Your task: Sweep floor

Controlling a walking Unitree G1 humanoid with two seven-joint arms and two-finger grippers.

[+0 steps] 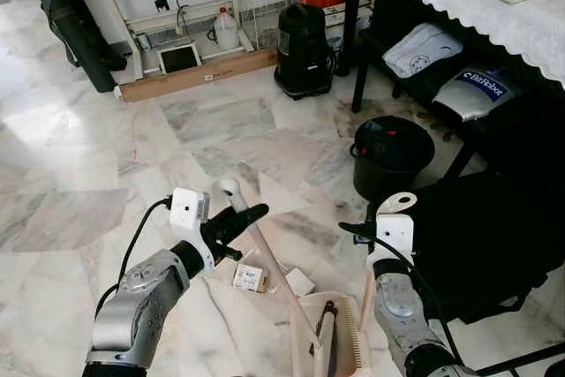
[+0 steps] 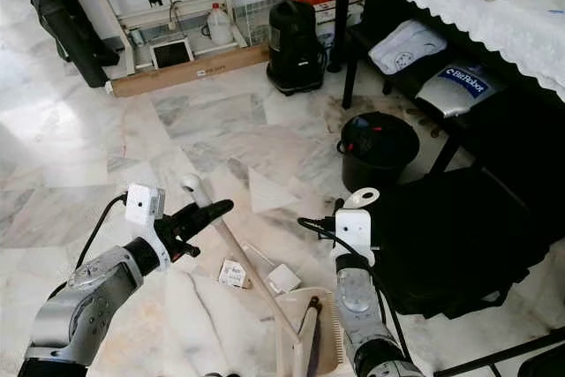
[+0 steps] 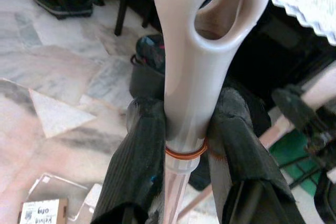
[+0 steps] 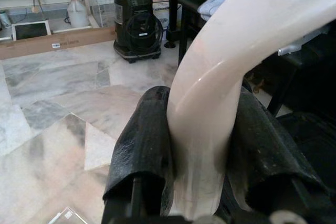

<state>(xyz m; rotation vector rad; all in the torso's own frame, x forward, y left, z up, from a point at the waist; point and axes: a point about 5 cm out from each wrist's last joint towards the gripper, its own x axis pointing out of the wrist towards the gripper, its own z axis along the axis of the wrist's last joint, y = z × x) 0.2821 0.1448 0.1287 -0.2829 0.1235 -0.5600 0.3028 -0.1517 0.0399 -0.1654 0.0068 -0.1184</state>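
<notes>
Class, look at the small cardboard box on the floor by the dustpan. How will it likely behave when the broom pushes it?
The small box looks light, so it should slide easily on the glossy marble floor. Its flat sides suggest it would not roll, though it might tumble over. The left gripper holds the broom to push it toward the dustpan.

Left arm bent, forearm raised forward; left gripper (image 1: pixel 237 221) clamped on broom handle (image 3: pixel 185 103). Right arm low, wrist upright; right gripper (image 4: pixel 202 145) clamped on dustpan handle (image 4: pixel 226 72).
</notes>
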